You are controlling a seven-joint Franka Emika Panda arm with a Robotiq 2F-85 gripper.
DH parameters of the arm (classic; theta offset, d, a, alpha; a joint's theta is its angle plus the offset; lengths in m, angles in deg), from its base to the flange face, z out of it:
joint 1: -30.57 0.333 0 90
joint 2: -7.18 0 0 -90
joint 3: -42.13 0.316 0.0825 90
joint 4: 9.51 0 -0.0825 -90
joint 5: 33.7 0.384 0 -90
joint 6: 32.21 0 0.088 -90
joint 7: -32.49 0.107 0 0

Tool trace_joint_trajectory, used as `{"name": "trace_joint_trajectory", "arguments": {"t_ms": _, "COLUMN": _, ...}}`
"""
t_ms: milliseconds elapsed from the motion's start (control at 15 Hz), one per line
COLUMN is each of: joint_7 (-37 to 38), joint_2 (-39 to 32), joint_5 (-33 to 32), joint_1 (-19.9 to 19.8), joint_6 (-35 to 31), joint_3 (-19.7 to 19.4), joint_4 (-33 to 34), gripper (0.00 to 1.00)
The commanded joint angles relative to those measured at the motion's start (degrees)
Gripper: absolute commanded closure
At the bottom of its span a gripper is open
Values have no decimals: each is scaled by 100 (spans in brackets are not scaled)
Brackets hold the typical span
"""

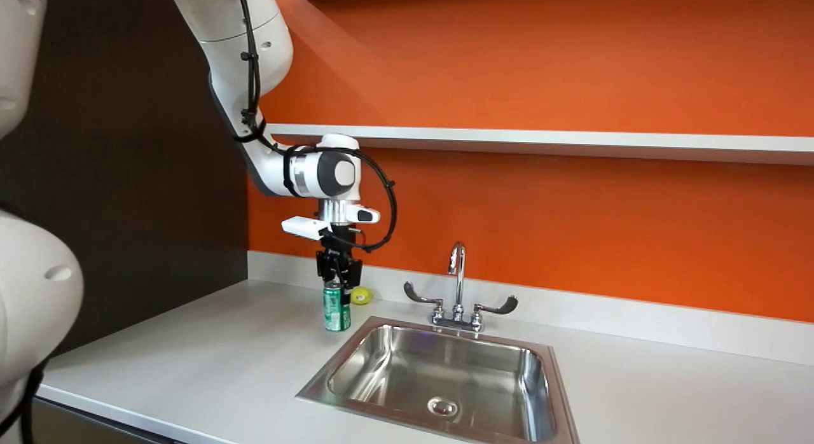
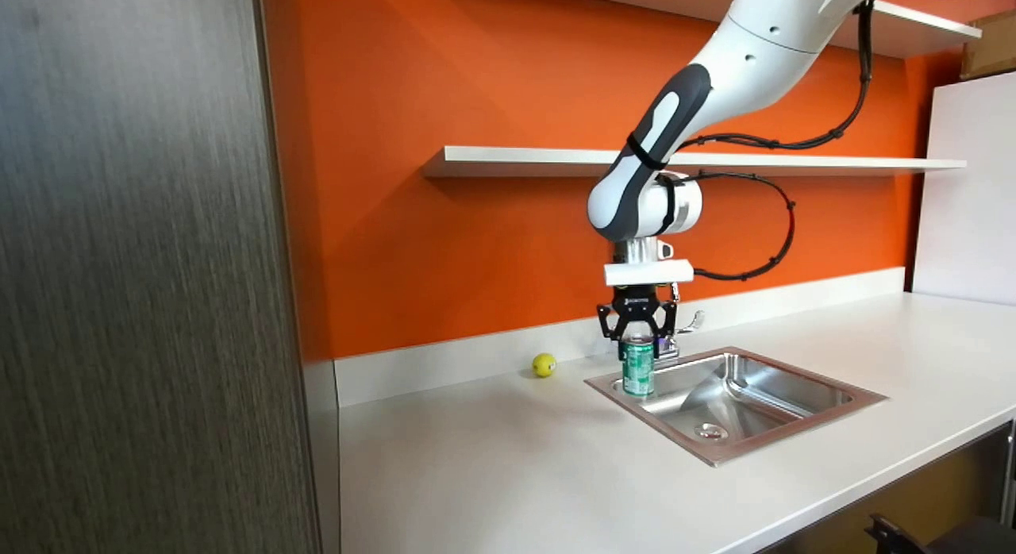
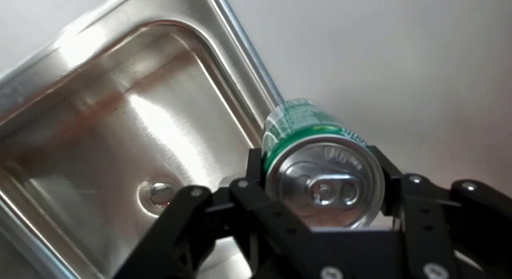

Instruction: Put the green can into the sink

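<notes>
Clasped upright in the gripper (image 2: 639,349), the green can (image 1: 333,309) is held at the edge of the sink (image 3: 100,183), apparently lifted off the worktop (image 2: 476,459), with the drain (image 3: 161,195) to one side, so a sideways carry is judged necessary.

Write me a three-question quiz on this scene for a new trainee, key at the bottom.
1. Multiple choice: how does the black two-fingered claw hold the green cylindrical drink can?
A) lying sideways
B) upright
C) upside down

2. True or false: the small round yellow-green object rests on the long pale grey counter.

3. Count: in an exterior view, how many dark-ended lever handles flank the curved chrome spout at the rectangular stainless steel sink?

Key:
1. B
2. True
3. Two
</notes>
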Motion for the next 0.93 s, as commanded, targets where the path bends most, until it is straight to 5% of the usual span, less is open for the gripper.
{"name": "trace_joint_trajectory", "arguments": {"t_ms": 0, "joint_7": -144, "joint_2": 72, "joint_5": 254, "joint_1": -330, "joint_6": -60, "joint_3": -129, "joint_4": -160, "gripper": 62}}
{"name": "trace_joint_trajectory", "arguments": {"t_ms": 867, "joint_7": -610, "joint_2": -725, "joint_5": 1372, "joint_1": -1180, "joint_6": -959, "joint_3": -479, "joint_4": -180, "gripper": 62}}
